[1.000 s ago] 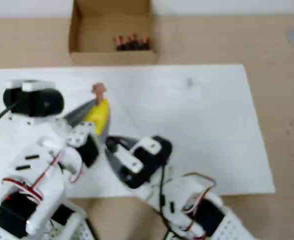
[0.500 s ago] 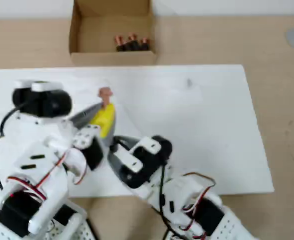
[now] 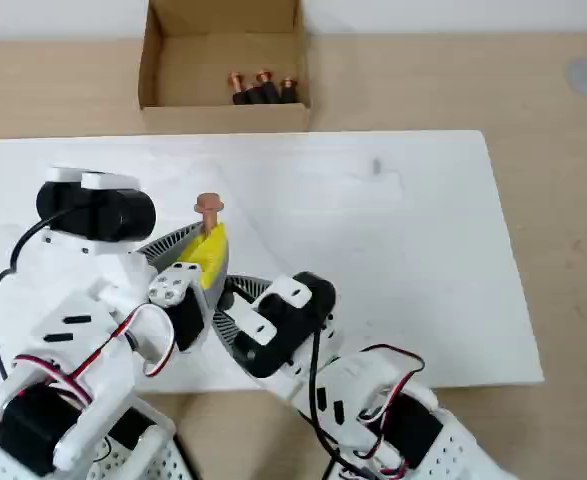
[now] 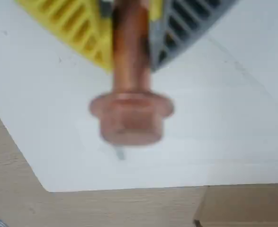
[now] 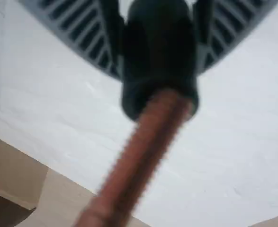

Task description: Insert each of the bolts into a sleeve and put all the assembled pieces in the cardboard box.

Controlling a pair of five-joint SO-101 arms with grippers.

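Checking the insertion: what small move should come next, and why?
Probably the left gripper should push its bolt deeper into the black sleeve clamped by the right gripper: much bare thread shows outside the sleeve.

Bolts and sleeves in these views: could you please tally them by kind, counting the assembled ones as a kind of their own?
Assembled pieces in the cardboard box: 4
Bolt in the left gripper: 1
Sleeve in the right gripper: 1
Total: 6

Overhead; both wrist cameras close on bolt [image 4: 130, 113]
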